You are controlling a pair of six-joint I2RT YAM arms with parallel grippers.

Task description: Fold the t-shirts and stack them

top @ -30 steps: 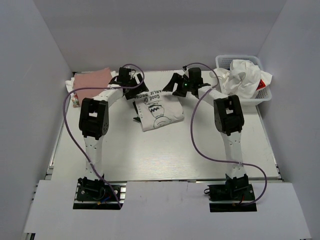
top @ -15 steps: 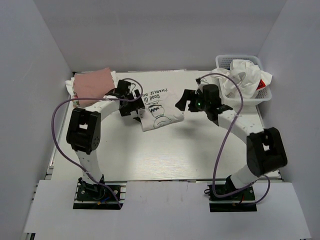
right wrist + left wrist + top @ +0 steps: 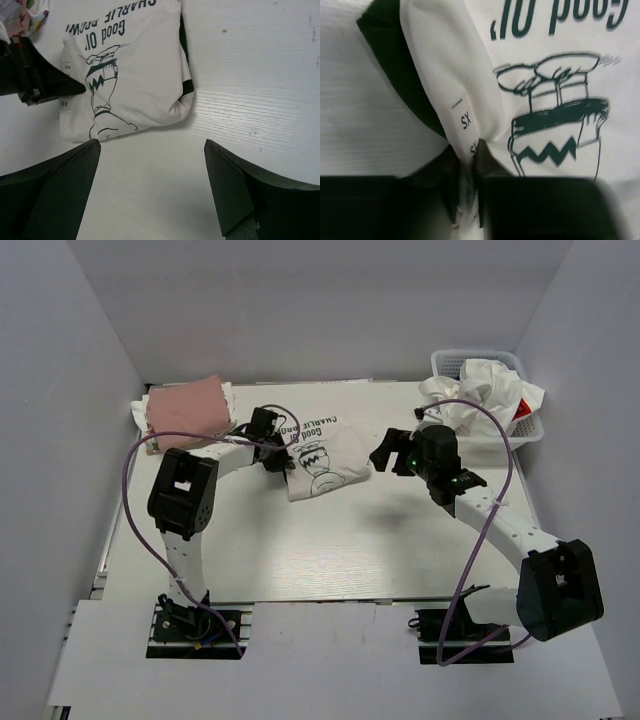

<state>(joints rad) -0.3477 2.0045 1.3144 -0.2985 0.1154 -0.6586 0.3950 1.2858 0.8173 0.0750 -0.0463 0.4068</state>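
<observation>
A white mesh basket [image 3: 447,360] sits at the far right corner of the table [image 3: 330,550]. It holds a crumpled t-shirt [image 3: 480,390], white with a red mark at its right side, heaped above the rim and spilling over the basket's left and right edges. Whether anything lies beneath it cannot be told. The printed t-shirt [image 3: 325,458], white with dark green sleeves and dark lettering, lies folded on the table's far middle, outside the basket. The left gripper [image 3: 466,170] is at the shirt's left edge, its fingers pinched on the fold of cloth by the size label. The right gripper [image 3: 152,145] hangs just right of that shirt with its fingers spread wide, holding nothing. A pink t-shirt [image 3: 187,408] rests folded at the far left corner.
</observation>
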